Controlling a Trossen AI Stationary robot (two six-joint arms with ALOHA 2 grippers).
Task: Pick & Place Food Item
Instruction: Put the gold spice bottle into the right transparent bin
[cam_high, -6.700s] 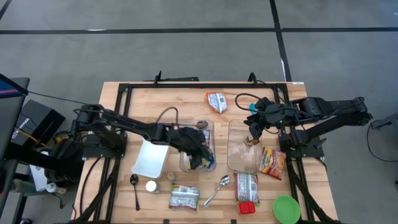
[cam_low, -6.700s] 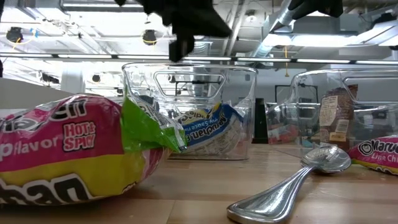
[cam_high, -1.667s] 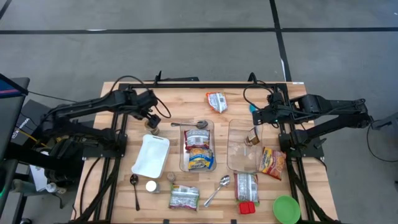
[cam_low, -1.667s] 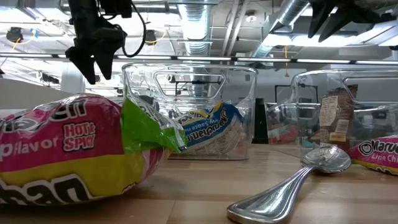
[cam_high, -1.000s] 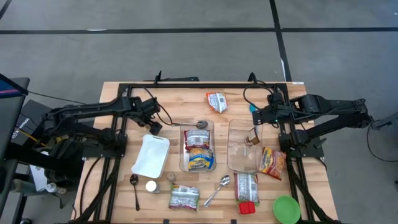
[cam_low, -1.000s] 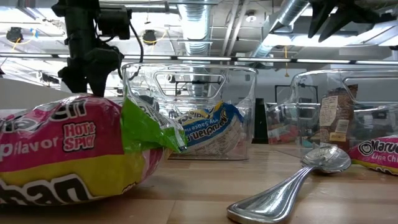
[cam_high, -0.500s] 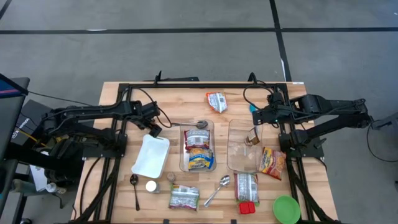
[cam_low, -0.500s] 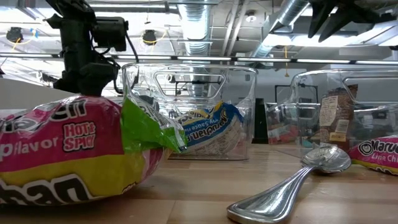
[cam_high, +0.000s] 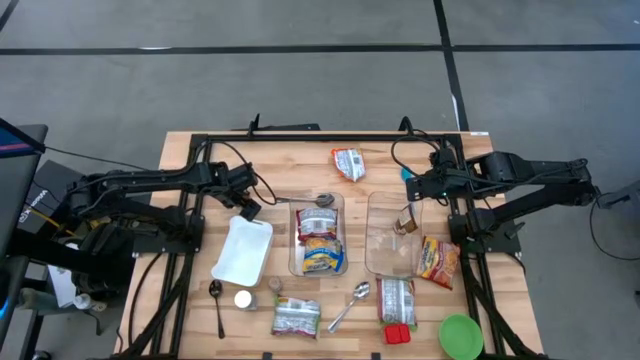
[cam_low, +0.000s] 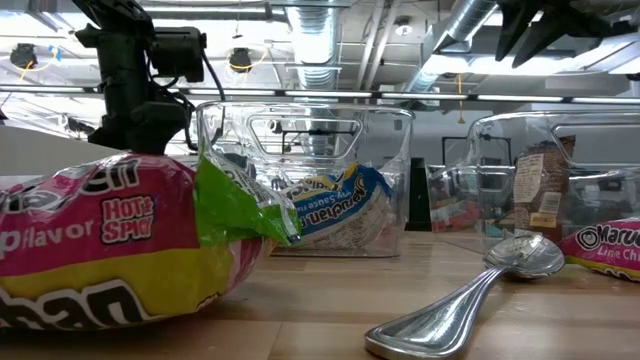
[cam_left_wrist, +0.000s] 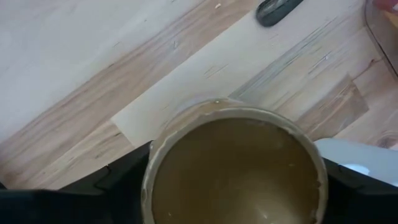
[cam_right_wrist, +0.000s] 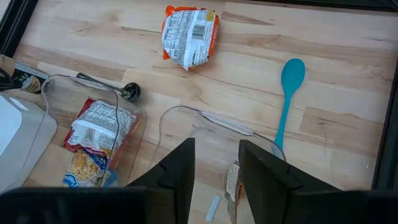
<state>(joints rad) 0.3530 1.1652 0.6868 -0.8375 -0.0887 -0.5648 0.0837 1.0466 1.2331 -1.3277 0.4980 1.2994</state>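
Left gripper (cam_high: 247, 206) grips a round tan bowl (cam_left_wrist: 236, 165) (placing step, seemingly); next, lower beside the white rectangular tray (cam_high: 243, 250)

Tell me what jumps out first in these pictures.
Two clear bins sit side by side mid-table: the left bin holds two noodle packets, the right bin a small brown item. More packets, like the red one beside the right bin, lie around them, and the left gripper hangs above the white cutting board.
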